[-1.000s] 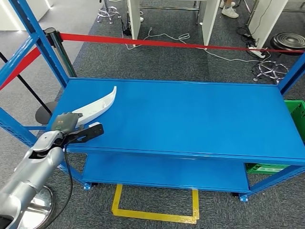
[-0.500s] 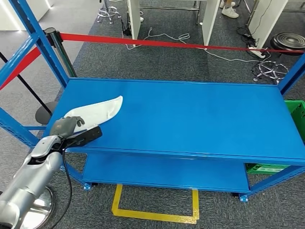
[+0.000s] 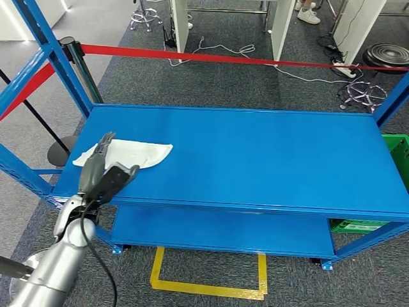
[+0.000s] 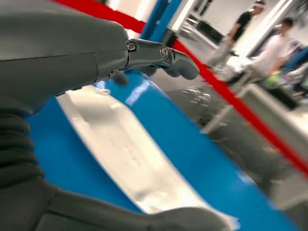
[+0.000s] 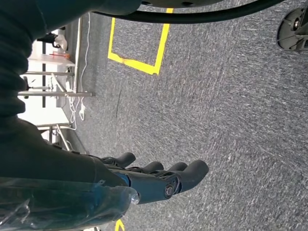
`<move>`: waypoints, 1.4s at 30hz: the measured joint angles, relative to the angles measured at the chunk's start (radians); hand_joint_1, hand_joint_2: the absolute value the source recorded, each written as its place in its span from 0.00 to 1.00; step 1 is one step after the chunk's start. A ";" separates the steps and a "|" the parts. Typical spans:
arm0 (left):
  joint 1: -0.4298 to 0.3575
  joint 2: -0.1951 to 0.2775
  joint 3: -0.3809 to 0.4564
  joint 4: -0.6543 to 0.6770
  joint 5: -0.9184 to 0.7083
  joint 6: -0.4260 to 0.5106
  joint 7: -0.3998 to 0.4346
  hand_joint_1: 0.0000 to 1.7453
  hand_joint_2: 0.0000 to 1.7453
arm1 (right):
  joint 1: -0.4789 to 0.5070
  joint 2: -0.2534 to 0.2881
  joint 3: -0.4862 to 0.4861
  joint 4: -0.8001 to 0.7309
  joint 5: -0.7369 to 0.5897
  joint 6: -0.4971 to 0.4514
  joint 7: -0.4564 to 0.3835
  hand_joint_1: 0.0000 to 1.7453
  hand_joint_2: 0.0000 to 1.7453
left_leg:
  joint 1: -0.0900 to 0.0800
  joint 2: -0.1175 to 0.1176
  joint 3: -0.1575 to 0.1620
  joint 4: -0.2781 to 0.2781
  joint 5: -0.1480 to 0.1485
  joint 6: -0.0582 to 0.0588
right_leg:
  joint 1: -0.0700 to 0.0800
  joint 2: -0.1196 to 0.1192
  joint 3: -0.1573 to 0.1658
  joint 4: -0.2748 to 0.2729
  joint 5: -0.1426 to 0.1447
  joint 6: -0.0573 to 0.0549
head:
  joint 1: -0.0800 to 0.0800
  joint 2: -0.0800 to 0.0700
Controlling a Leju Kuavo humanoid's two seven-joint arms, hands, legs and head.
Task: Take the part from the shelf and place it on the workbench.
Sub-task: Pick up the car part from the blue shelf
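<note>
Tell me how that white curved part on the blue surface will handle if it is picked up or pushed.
The white part looks like a thin, long shell, so probably light and rigid. Its smooth, glossy face in the left wrist view suggests it may slide easily on the blue surface. Lying flat, it seems unlikely to roll.

Glossy white part; smooth blue-painted metal workbench.

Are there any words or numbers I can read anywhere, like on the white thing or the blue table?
None can be read.
White part: plain, no writing shows.
Blue workbench: bare blue top, no label.
Red barrier tape: plain red.
Yellow floor marking: an outline, no letters.
Left hand: no readable marking.
Right hand: no readable marking.
</note>
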 joint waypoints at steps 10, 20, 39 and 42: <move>0.044 -0.034 0.009 -0.114 0.031 0.012 -0.020 0.00 1.00 | 0.000 0.000 0.000 0.000 0.004 -0.005 0.000 0.00 1.00 | 0.000 0.000 0.000 0.000 0.000 0.000 | 0.000 -0.001 0.000 0.000 0.000 0.000 | 0.000 0.000; 0.002 0.013 -0.012 -0.095 -0.232 -0.014 0.119 0.00 1.00 | 0.000 0.000 0.000 0.000 0.001 -0.005 0.000 0.00 1.00 | 0.000 0.000 0.000 0.000 0.001 0.000 | 0.000 -0.001 0.000 0.000 0.000 0.000 | 0.000 0.000; -0.268 0.306 -0.157 0.118 -0.285 -0.383 0.210 0.00 1.00 | 0.002 0.000 -0.005 0.000 -0.004 -0.004 -0.011 0.00 1.00 | 0.000 0.001 -0.001 0.000 0.002 0.000 | 0.001 0.002 -0.002 0.000 0.002 0.000 | 0.000 0.000; -0.301 0.339 -0.170 0.140 -0.269 -0.402 0.205 0.00 1.00 | 0.002 0.000 -0.009 0.000 -0.004 -0.004 -0.015 0.00 1.00 | 0.000 0.001 -0.001 0.000 0.002 -0.001 | 0.001 0.002 -0.002 0.000 0.002 0.000 | 0.000 0.000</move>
